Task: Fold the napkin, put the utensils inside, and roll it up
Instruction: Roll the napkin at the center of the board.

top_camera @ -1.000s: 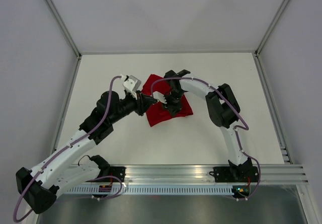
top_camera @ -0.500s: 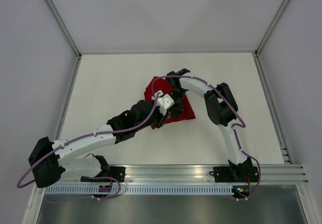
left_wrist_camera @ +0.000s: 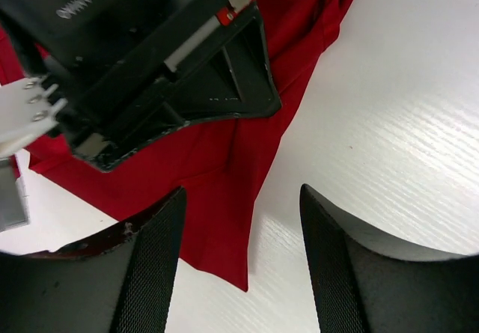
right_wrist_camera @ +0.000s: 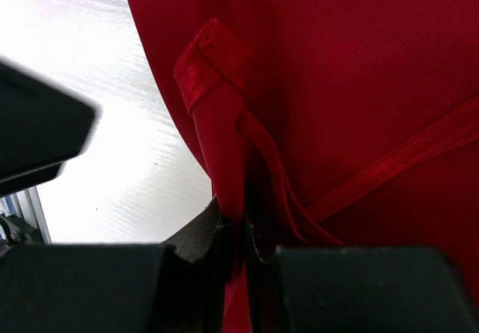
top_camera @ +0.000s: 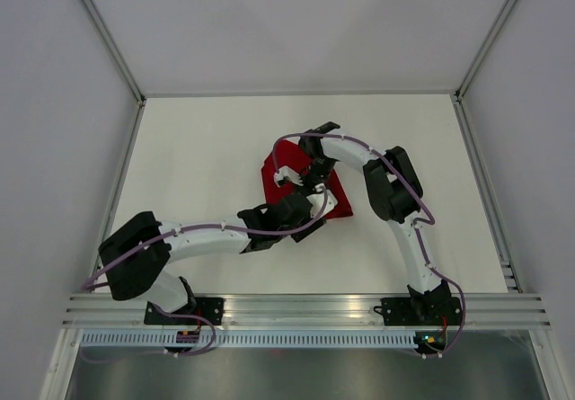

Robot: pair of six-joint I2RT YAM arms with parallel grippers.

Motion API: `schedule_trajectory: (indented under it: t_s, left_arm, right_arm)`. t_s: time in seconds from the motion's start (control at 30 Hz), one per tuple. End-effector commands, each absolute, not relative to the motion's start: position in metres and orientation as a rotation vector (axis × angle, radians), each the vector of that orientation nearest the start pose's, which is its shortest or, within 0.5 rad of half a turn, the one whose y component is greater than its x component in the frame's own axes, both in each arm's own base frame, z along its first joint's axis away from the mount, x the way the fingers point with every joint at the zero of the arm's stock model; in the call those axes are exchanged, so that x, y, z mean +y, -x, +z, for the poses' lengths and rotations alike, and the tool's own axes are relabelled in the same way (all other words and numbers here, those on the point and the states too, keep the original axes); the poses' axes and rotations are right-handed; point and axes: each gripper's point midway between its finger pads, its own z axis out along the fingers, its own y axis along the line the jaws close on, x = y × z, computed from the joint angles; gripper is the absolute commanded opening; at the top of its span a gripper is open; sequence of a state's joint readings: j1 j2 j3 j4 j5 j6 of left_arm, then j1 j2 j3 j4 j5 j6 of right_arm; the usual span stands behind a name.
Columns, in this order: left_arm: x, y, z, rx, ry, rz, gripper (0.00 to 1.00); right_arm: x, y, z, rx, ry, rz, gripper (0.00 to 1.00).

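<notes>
The napkin (top_camera: 278,159) lies on the counter (top_camera: 198,148), beneath both wrists. A raised fold of it is pinched tight in the right jaws. The left jaws are spread wide and nothing is held; the cloth's free corner is seen just ahead, its edge running away from them. That corner is judged nearer the left jaws.

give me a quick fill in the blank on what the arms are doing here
1. The right gripper is shut on a fold of the ___.
2. The left gripper has its jaws ___.
3. The cloth lies on a ___ table.
Missing words: napkin; open; white.
</notes>
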State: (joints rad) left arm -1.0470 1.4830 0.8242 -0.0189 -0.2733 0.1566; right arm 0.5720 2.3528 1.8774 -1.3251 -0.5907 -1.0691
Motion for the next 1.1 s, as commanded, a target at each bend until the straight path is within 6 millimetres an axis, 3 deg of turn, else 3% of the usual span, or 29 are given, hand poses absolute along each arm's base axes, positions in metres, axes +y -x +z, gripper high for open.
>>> schedule_trajectory:
  t_s: [0.0,0.4,0.93,1.07]
  left_arm:
    - [-0.323,-0.259,0.103,1.814,-1.130,-0.087,0.68]
    - [-0.336,-0.274,0.068,1.739,-1.188,-0.012,0.75]
    - [-0.345,-0.260,0.014,1.835,-1.316,-0.081,0.76]
    - [-0.346,-0.254,0.000,1.880,-1.348,-0.115,0.70]
  right_arm:
    - [0.244,-0.287,-0.027,2.193,2.248,0.912,0.16]
    - [0.240,-0.286,-0.032,2.225,2.243,0.926,0.15]
    - [0.239,-0.290,-0.034,2.247,2.226,0.926,0.15]
    - [0.240,-0.290,-0.034,2.249,2.222,0.938,0.15]
